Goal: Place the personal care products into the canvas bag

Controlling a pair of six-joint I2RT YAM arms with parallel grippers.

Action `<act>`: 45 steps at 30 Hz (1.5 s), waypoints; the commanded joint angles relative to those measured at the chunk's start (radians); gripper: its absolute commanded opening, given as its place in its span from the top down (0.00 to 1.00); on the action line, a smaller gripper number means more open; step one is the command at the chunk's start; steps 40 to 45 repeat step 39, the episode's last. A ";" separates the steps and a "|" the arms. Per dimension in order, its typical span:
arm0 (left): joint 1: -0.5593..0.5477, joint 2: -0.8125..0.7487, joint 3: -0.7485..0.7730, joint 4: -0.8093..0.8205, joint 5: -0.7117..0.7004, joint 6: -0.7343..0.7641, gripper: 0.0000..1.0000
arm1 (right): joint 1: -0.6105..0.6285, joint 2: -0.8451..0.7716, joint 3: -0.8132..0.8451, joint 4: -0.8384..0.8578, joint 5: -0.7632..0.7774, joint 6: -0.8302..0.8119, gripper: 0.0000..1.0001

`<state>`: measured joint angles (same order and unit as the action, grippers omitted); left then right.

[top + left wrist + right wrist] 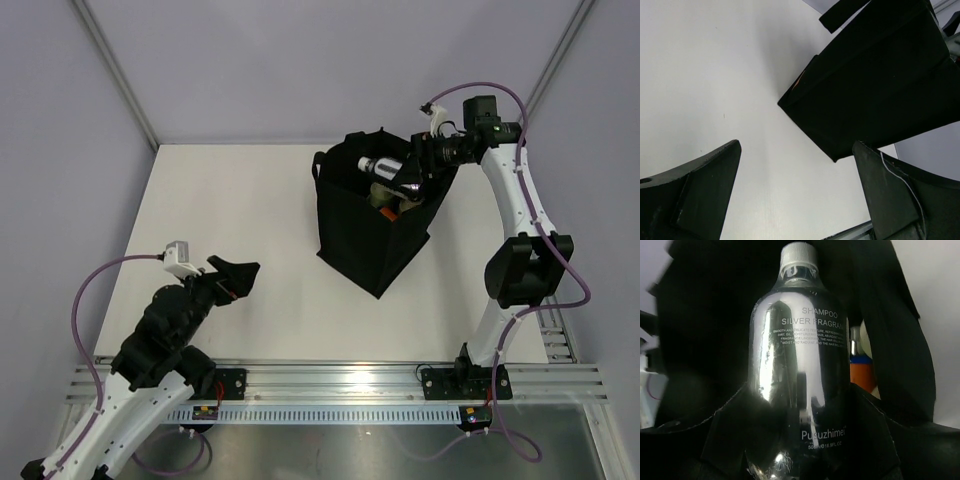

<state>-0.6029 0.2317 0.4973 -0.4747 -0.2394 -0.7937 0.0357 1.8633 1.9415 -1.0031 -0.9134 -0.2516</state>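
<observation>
Right fingers (pixel 727 445) pinch shampoo bottle (pixel 800 365) — label legible only wrist-side — over canvas bag (pixel 365 245); left fingers (pixel 700 200) spread.

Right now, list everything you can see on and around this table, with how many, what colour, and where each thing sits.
canvas bag: one, black, standing open on the table, right of centre
shampoo bottle: one, mirror-silver with a pale ribbed cap, held at the bag's mouth
orange bottle: one, orange with a blue cap, inside the bag behind the shampoo bottle
cream items: two, cream-white, inside the bag by the orange bottle; shape unclear
table: one, white, under the bag
mounting rail: one, silver, along the near edge
left fingers: two, black, open, over the table to the near left of the bag
right fingers: two, black, closed on the shampoo bottle
</observation>
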 commanded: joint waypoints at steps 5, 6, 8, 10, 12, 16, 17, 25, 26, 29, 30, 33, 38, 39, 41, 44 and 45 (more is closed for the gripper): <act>0.003 0.047 0.027 0.070 -0.005 0.017 0.01 | 0.021 -0.147 0.005 -0.031 0.088 -0.225 0.38; 0.002 0.047 0.029 0.071 -0.005 0.017 0.01 | 0.024 -0.151 0.007 -0.026 0.090 -0.225 0.32; 0.003 0.047 0.027 0.070 -0.005 0.019 0.01 | 0.024 -0.165 0.016 -0.011 0.097 -0.209 0.21; 0.002 0.043 0.026 0.070 -0.006 0.019 0.01 | 0.024 -0.170 0.036 -0.006 0.116 -0.190 0.03; 0.003 0.044 0.023 0.071 -0.008 0.022 0.01 | 0.023 -0.171 0.051 -0.003 0.133 -0.175 0.01; 0.002 0.047 0.029 0.070 -0.006 0.033 0.01 | 0.021 -0.199 0.060 0.032 0.217 -0.124 0.00; 0.003 0.049 0.030 0.067 -0.008 0.034 0.01 | 0.021 -0.223 0.056 0.052 0.250 -0.109 0.01; 0.003 0.067 0.067 0.022 -0.023 0.083 0.01 | -0.086 -0.391 -0.154 0.382 0.590 0.156 0.01; 0.003 0.070 0.070 0.019 -0.026 0.086 0.01 | -0.088 -0.388 -0.154 0.367 0.602 0.156 0.00; 0.003 0.072 0.075 0.004 -0.023 0.093 0.01 | -0.089 -0.391 -0.160 0.319 0.662 0.146 0.00; 0.003 0.069 0.076 -0.001 -0.023 0.093 0.01 | -0.091 -0.398 -0.189 0.328 0.691 0.153 0.01; 0.002 0.048 0.076 -0.012 -0.028 0.097 0.01 | -0.091 -0.441 -0.252 0.382 0.777 0.161 0.01; 0.003 0.034 0.078 -0.007 -0.032 0.120 0.01 | -0.095 -0.515 -0.323 0.415 0.762 0.153 0.00; 0.003 0.037 0.080 -0.002 -0.032 0.123 0.01 | -0.095 -0.527 -0.352 0.429 0.759 0.156 0.00; 0.003 0.037 0.080 -0.002 -0.032 0.123 0.01 | -0.095 -0.527 -0.352 0.429 0.759 0.156 0.00; 0.003 0.037 0.080 -0.002 -0.032 0.123 0.01 | -0.095 -0.527 -0.352 0.429 0.759 0.156 0.00; 0.003 0.037 0.080 -0.002 -0.032 0.123 0.01 | -0.095 -0.527 -0.352 0.429 0.759 0.156 0.00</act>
